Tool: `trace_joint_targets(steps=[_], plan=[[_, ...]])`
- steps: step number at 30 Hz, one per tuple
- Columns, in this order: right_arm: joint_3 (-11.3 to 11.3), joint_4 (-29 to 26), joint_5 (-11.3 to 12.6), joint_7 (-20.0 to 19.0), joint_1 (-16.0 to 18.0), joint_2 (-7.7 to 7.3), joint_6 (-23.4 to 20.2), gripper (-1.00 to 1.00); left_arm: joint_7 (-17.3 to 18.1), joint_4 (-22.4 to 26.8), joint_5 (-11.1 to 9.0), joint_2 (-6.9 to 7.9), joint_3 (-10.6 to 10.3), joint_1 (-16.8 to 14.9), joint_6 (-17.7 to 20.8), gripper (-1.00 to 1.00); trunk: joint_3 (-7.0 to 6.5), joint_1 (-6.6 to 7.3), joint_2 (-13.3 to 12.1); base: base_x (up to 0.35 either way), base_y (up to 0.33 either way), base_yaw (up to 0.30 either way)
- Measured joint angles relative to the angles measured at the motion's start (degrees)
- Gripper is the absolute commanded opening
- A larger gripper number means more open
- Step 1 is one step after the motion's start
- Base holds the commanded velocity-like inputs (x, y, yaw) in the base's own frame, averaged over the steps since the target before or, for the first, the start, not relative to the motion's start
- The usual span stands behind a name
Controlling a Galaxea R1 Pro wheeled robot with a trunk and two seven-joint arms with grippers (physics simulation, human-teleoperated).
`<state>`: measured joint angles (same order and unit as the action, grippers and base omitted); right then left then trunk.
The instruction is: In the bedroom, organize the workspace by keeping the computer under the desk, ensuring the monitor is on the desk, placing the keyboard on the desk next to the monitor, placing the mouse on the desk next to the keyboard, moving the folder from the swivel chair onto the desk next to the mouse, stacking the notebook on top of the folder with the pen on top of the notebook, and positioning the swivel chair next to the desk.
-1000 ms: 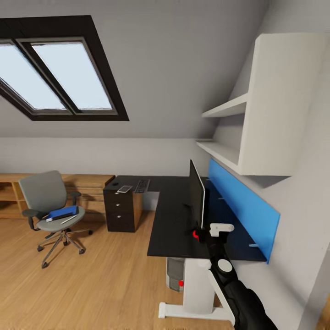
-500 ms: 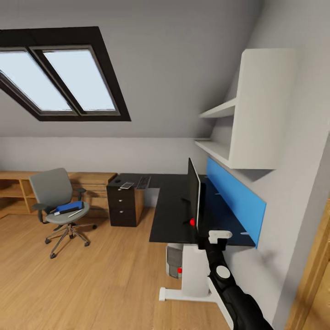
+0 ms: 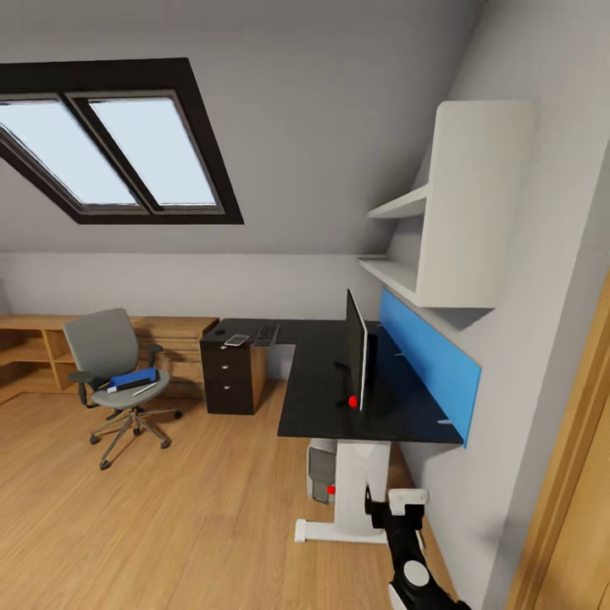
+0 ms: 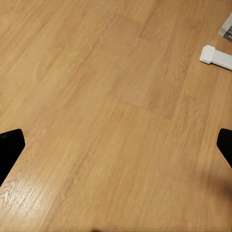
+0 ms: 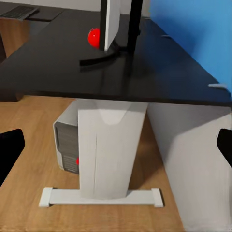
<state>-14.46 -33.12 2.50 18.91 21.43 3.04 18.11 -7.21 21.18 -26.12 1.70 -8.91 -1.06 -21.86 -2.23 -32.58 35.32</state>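
Monitor (image 3: 357, 349) already stands on the desk (image 3: 318, 398), edge-on to you, a thin black panel with a red light low at its near corner, set close to the blue wall panel (image 3: 428, 363) on the right. Under that same desk end the computer (image 3: 323, 473) sits on the floor beside the white desk leg (image 3: 363, 490), so by my reading those two items need nothing from you. The keyboard (image 3: 265, 334) lies at the far end of the desk, above the drawer unit (image 3: 230, 377), well apart from the monitor; judging from that, it has to come nearer. A small pale flat thing rests just left of it; it is too small to name.

Over on the left, the swivel chair (image 3: 116, 368), grey with black armrests, stands away from the desk on the wooden floor (image 3: 169, 517). It carries the folder (image 3: 134, 377), bright blue and flat, with a dark strip along its near edge that may be the notebook, and the pen (image 3: 144, 390), a thin pale stick, just in front.

Your right gripper (image 5: 116, 145) has its fingers spread wide and holds nothing, pointing at the desk leg. Your left gripper (image 4: 116, 145) is likewise spread and empty, aimed down at bare floor.
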Motion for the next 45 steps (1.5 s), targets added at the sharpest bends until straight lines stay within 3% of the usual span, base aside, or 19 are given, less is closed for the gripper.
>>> trace_joint_targets(steps=[7,12,22,34,40,41,45], plan=[[0.11,9.31,0.05,-0.96,0.01,0.30,2.34,1.00,0.01,0.01,0.07,0.08,-0.06,-0.02,-0.01,1.00,0.00,0.01,0.00,-0.011,0.000,0.000],[0.26,17.16,0.06,-3.78,-0.01,0.86,3.50,1.00,0.01,0.00,0.01,0.13,-0.08,-0.04,0.10,1.00,0.00,0.01,0.00,-0.002,0.000,0.000],[0.62,27.49,0.06,-5.98,0.01,1.05,8.87,1.00,0.01,-0.20,-0.17,0.13,-0.03,0.01,0.39,1.00,-1.79,2.20,-4.00,0.000,0.000,0.000],[0.68,30.31,0.06,-6.29,0.00,0.37,13.16,1.00,-0.05,-1.53,0.10,-1.46,-0.42,0.00,1.22,1.00,-3.95,4.84,-8.81,0.000,0.000,0.000],[0.62,31.14,0.03,-8.80,0.01,0.16,13.79,1.00,-0.01,-3.78,0.35,-1.46,-0.61,-0.02,1.80,1.00,-5.03,6.16,-11.22,0.000,0.000,0.000],[0.53,31.31,0.01,-10.10,0.00,0.43,13.88,1.00,-0.08,-4.23,1.26,-0.91,-0.50,-0.03,1.77,1.00,-5.21,6.38,-11.63,0.000,0.000,0.000],[0.65,31.37,0.05,-10.44,-0.01,0.50,13.86,1.00,-0.32,-4.10,1.80,-0.57,-0.50,0.00,0.60,1.00,-5.56,6.82,-12.45,0.000,0.000,0.000]])
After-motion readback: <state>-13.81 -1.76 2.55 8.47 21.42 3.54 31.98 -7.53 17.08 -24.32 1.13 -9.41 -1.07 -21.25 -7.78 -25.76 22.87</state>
